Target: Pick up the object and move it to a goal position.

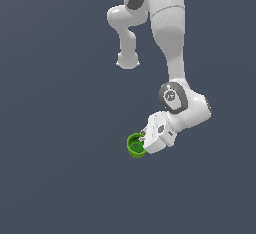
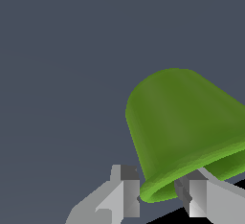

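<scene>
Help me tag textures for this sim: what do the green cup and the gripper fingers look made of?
Green cup: seems matte plastic, with flat uniform colour, soft shading and no sharp glints. Fingers: look like dull grey metal or hard plastic, blocky and plain; a render, so uncertain.

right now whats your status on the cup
Fingers straddling the green cup's rim, one inside, one outside. Can't tell if they're touching it. Nothing in the way.

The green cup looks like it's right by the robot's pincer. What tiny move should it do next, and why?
Probably squeeze with the pincer, or keep squeezing if it already is. In the wrist view its fingers sit on either side of the green cup, at the thick rim. A firm squeeze is what lets the cup move along with the gripper; whether the fingers already touch the cup I cannot tell.
</scene>
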You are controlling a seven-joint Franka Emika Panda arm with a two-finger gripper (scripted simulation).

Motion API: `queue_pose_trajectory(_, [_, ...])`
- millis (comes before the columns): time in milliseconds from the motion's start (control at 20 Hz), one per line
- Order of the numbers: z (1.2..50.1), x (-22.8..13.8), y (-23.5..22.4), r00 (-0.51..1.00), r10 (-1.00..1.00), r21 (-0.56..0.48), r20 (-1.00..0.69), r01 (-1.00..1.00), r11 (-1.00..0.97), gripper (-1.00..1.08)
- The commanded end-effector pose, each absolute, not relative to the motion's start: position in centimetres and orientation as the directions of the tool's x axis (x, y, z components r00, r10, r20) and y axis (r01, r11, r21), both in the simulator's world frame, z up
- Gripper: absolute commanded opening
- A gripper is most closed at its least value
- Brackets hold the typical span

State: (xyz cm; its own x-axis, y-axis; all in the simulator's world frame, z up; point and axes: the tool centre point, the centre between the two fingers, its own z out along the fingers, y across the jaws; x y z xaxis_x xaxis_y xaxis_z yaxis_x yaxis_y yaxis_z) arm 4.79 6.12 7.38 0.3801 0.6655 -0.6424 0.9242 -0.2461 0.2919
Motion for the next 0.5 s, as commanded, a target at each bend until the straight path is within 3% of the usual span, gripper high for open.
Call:
queue_pose_trajectory(0, [7.4,4.8,6.1,0.38,0.665,0.292,-0.643,0.924,-0.246,-1.0])
queue_pose_trajectory(450, [9.0,4.3,5.2,0.38,0.665,0.292,-0.643,0.924,-0.246,-1.0])
